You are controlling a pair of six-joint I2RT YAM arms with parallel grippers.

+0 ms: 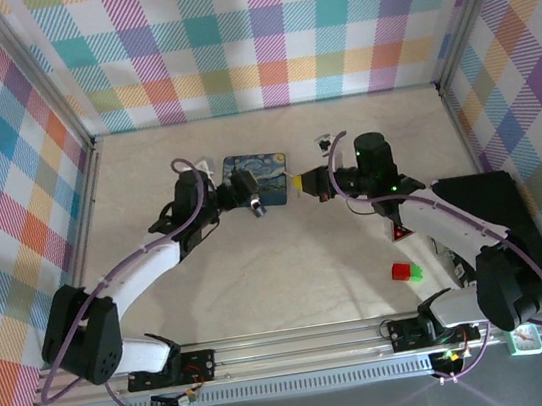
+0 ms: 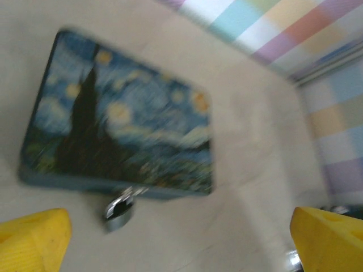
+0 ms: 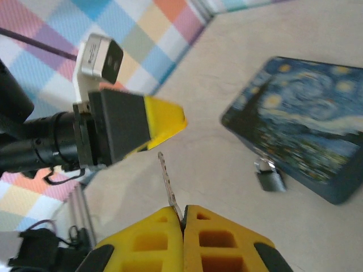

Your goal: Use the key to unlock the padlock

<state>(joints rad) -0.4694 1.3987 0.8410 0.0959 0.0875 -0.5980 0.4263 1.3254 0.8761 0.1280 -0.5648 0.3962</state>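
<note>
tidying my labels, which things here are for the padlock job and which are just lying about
For the job: padlock; key, pinched in the shut right gripper; open left gripper.
Lying about: blue tin, with the padlock at its edge; red block; green block.

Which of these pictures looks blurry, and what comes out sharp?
Left wrist view: smeared all over, the blue tin and padlock streaky. Right wrist view: the key in the right gripper is fairly crisp, tin and padlock behind soft. Top external view: evenly lit, sharp, faint shadows.
</note>
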